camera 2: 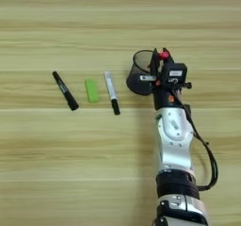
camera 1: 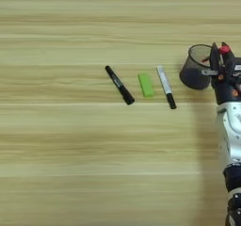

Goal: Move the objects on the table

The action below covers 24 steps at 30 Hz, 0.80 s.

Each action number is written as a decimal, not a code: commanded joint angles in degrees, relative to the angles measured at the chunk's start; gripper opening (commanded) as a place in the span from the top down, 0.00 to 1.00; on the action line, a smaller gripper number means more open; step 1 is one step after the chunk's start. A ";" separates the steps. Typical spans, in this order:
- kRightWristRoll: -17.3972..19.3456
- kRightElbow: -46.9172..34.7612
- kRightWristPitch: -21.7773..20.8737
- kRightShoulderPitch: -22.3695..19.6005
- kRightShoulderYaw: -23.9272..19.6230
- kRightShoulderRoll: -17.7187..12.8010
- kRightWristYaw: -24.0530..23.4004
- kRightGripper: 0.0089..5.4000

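While the right gripper (camera 2: 159,54) hangs at the black mesh cup (camera 2: 140,74), clamped on a red marker (camera 2: 163,55), black marker (camera 2: 65,91), green block (camera 2: 92,90) & white-grey marker (camera 2: 111,92) lie mid-surface (camera 2: 70,164), apart.

Two head-mounted stereo views look steeply down on the wooden surface (camera 1: 70,173), which fills both frames. Both share the central row of items; the right eye view reaches further toward 3 o'clock, showing the whole forearm (camera 2: 175,140).

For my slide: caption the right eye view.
Gripper holds a red marker over the mesh cup; two markers and a green block lie left.
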 commanded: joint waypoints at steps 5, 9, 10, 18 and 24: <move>1.78 -8.46 -1.20 -1.76 -1.55 -1.71 -0.10 0.86; 2.59 -14.00 0.20 -0.18 -2.07 -1.98 -0.27 0.86; 2.80 -15.63 0.82 0.33 -2.15 -2.07 -0.26 0.86; 6.66 -30.23 8.90 4.54 -0.15 -1.99 2.50 0.86; 9.69 -36.46 14.09 6.29 1.77 -1.19 5.21 0.86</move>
